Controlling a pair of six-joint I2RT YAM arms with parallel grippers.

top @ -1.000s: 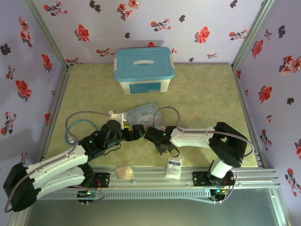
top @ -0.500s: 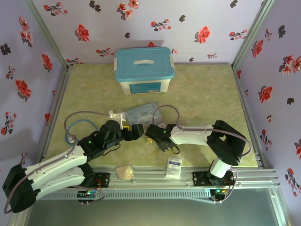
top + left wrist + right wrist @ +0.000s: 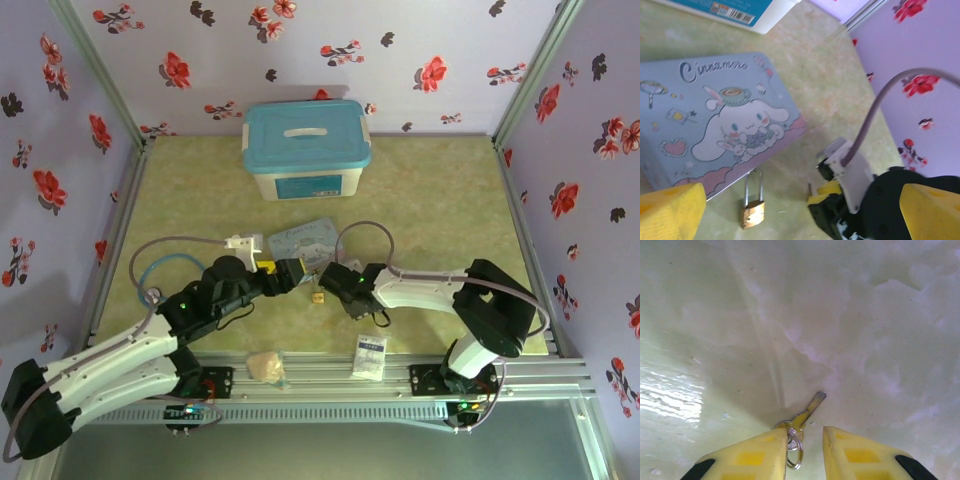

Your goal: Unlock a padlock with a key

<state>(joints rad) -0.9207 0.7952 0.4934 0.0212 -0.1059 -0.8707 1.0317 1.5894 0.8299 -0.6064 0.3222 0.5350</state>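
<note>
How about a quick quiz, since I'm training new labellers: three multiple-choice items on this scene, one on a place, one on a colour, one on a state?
1. Where does the padlock lie?
A) on the storage box's lid
B) on the table beside the cartoon tin
C) in the left gripper

2. What colour is the storage box's lid?
A) blue
B) red
C) yellow

3. How do the left gripper's jaws stand?
A) shut on the padlock
B) shut with nothing between them
C) wide apart, holding nothing

Answers:
1 B, the left wrist view shows it on the table at the tin's edge.
2 A, the top view shows a blue lid.
3 C, the yellow fingers sit at opposite sides of the left wrist view.
</note>
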